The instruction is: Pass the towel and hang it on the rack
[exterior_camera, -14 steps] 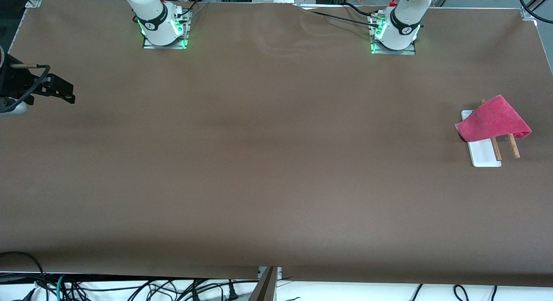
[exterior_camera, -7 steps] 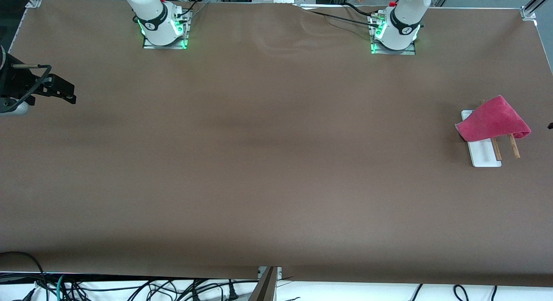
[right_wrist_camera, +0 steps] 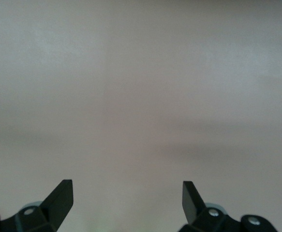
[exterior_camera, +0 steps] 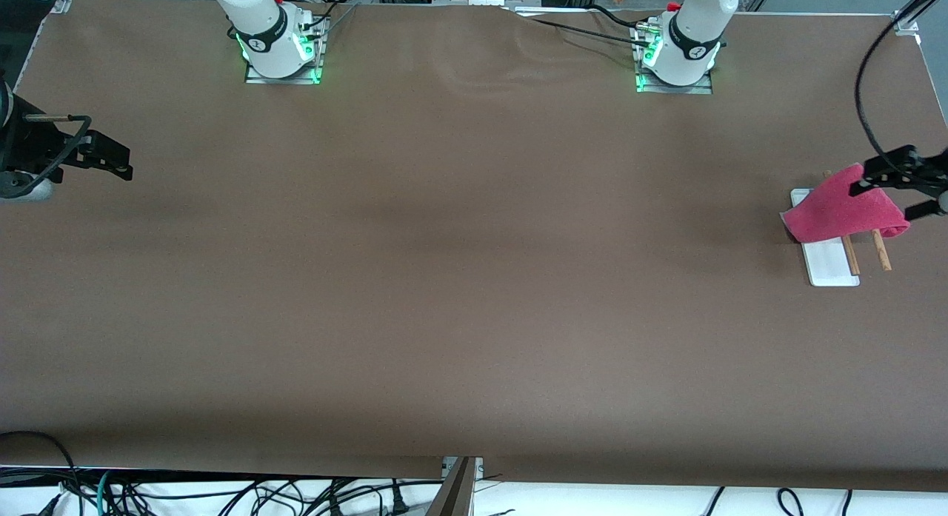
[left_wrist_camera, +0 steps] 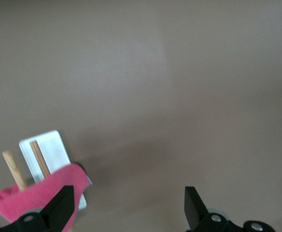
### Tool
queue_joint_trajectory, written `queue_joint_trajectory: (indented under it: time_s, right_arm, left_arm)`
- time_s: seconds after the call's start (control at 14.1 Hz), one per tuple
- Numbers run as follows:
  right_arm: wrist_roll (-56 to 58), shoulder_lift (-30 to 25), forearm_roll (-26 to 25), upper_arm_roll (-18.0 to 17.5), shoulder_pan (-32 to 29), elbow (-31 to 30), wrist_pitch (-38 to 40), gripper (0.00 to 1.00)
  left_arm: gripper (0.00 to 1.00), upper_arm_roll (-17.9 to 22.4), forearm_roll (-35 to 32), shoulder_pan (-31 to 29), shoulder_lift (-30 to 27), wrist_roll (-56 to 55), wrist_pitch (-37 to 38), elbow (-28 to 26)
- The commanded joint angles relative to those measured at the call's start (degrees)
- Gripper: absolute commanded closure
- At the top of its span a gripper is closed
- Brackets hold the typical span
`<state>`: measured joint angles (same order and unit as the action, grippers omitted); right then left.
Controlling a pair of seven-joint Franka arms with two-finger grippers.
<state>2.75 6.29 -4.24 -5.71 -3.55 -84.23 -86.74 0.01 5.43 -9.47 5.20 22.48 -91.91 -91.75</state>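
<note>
Although the task called for passing and hanging, the small bright pink fluffy towel (exterior_camera: 844,209) already lay draped over the two thin brown wooden rods (exterior_camera: 880,250) of the rack (exterior_camera: 831,267), a small stand with a flat white rectangular base placed at the left arm's end of the brown-covered table (exterior_camera: 459,279). The cloth covered the part of the rods farther from the front camera, and their bare ends projected nearer to it. One edge of the towel sagged onto the white base, presumably because the cloth was simply laid across the rods and not pulled taut.

The left gripper (exterior_camera: 898,186) hung in the air over the towel's edge toward the left arm's end of the table, its black fingers spread wide and holding nothing. In the left wrist view one fingertip (left_wrist_camera: 63,205) overlapped the pink cloth (left_wrist_camera: 39,195), while the rack (left_wrist_camera: 49,150) showed beside it; whether finger and towel touched could not be told. The open jaws suggested an arm clear of the cloth, not gripping it.

The right gripper (exterior_camera: 104,161) waited well apart from the rack, over the right arm's end of the table, likewise open and empty; its wrist view showed only bare tabletop between the fingertips (right_wrist_camera: 63,195).

By this reading, the hanging appeared complete.
</note>
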Motion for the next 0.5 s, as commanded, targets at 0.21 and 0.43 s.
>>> queue_joint_trajectory:
  time_s: [0.21, 0.43]
  right_arm:
    - [0.9, -0.4, 0.6, -0.3, -0.1, 0.3, -0.5, 0.0]
    - [0.9, -0.1, 0.6, -0.2, -0.1, 0.5, -0.5, 0.0]
  left_arm:
    - [0.0, 0.9, -8.9, 6.4, -5.2, -17.8, -1.5, -6.1]
    - [0.0, 1.0, -8.2, 6.3, -5.1, -18.3, -1.6, -6.1]
